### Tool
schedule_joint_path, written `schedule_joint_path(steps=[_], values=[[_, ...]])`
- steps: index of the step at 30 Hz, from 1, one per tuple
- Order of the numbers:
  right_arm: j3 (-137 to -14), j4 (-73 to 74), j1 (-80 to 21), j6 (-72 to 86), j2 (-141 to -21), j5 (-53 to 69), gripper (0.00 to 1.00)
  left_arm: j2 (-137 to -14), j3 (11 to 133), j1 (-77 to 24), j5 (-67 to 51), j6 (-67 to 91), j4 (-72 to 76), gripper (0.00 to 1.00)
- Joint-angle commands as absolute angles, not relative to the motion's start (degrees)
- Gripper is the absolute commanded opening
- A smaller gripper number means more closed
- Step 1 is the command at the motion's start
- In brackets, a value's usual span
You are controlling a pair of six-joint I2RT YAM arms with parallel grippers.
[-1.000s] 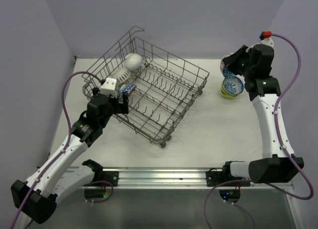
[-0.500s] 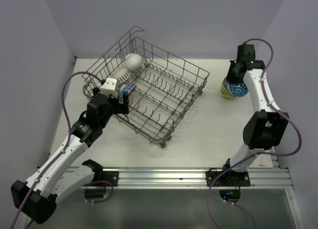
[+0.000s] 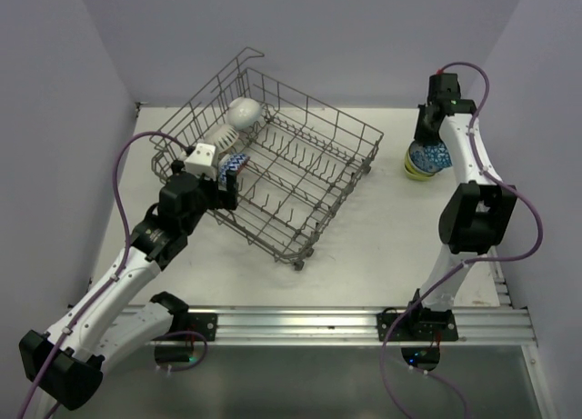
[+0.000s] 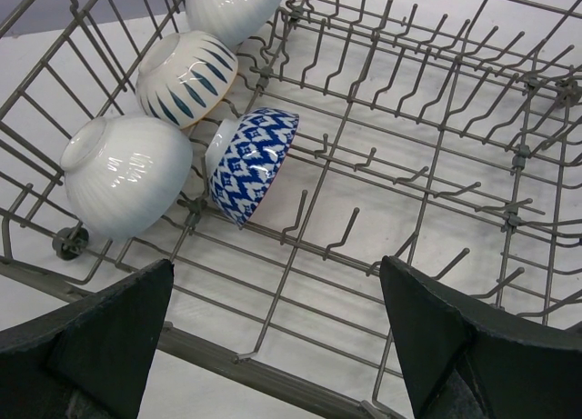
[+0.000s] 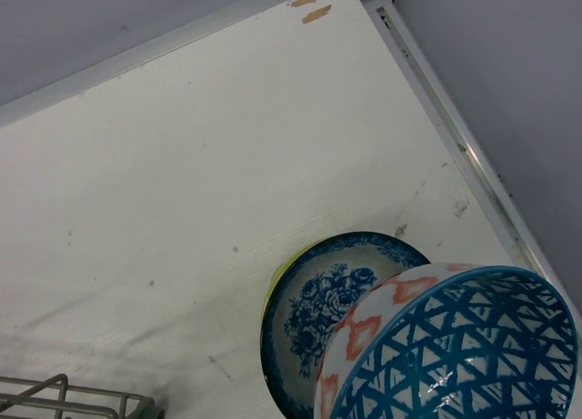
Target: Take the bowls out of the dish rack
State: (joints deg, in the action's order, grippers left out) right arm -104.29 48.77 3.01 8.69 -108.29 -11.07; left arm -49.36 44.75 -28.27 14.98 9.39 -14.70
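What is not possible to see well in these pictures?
Right wrist view: the bottom edge cuts the lattice bowl; its gripped spot is out of frame.
Same view: the flowered bowl hides most of the lime bowl.
Left wrist view: the top edge cuts the far white bowl.

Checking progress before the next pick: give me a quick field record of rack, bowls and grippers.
in dish rack: four bowls: plain white bowl, striped bowl, ribbed bowl, blue-patterned bowl
left gripper: open, at the rack's near edge
right gripper: shut on lattice bowl, above the stack
stack on table: floral bowl inside lime bowl
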Motion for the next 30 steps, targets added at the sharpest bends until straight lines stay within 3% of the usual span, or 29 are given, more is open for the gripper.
schedule_joint_path(steps=[1, 27, 30], values=[[-108.37, 46.5, 2.99, 6.42, -109.5, -12.84, 0.0, -48.6, 45.26, -28.65, 14.24, 8.88, -13.36, 1.0], [-114.17, 50.44, 1.58, 5.62, -119.71, -10.54, 0.0, -49.22, 45.26, -28.74, 13.89, 8.79, -13.45, 1.0], [-114.87, 51.06, 1.5, 5.71, -119.8, -10.9, 0.08, -49.13, 45.26, -28.74, 13.89, 8.88, -13.45, 1.0]])
